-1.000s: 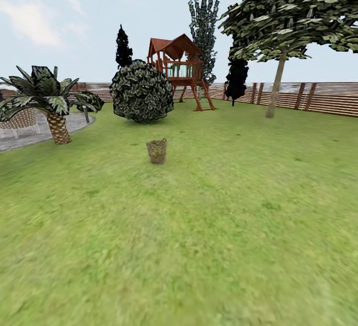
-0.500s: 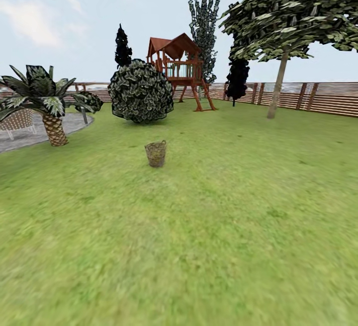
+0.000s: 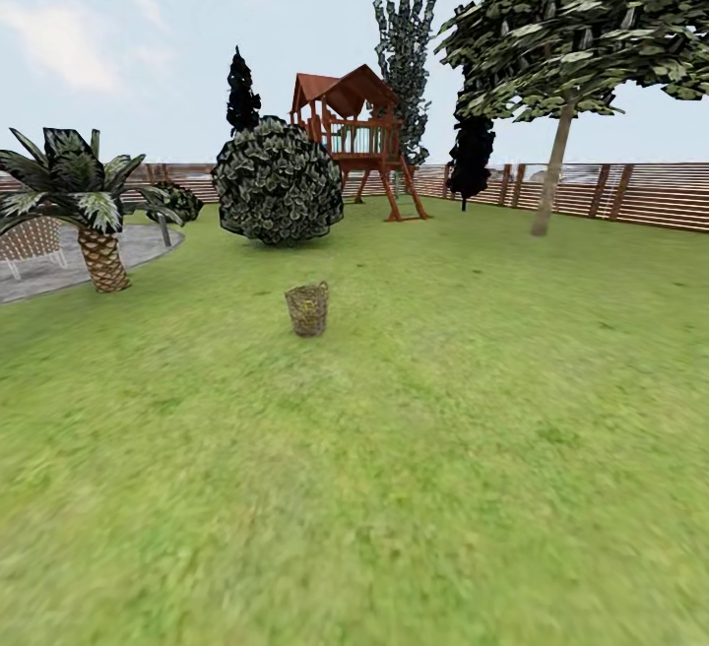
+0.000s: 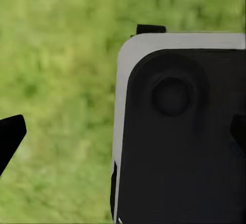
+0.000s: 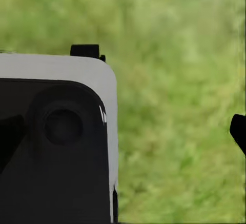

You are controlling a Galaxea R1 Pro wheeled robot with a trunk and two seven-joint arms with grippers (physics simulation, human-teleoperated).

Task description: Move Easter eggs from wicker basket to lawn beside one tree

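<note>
The brown wicker basket [image 3: 307,309] stands upright on the lawn [image 3: 414,449], some way ahead of me in the head view. A faint yellow speck shows through its weave; the Easter eggs are too small to make out. A tall tree [image 3: 552,168] with a pale trunk and broad canopy rises at the far right by the fence. In the left wrist view, my left gripper [image 4: 123,134] hangs over grass with its dark fingertips [image 4: 10,137] far apart, open and empty. My right gripper [image 5: 123,131] is open and empty too, over grass.
A palm [image 3: 98,252] stands at the left beside a paved patch. A round bush [image 3: 279,183] and a wooden playset [image 3: 359,139] lie behind the basket. A slatted fence [image 3: 630,195] closes the garden. A white-and-black part of my own body [image 4: 179,131] sits close to both wrist cameras.
The whole head view has shifted: the camera has come slightly closer to the basket, which sits a little lower in the picture, and the palm has slid left.
</note>
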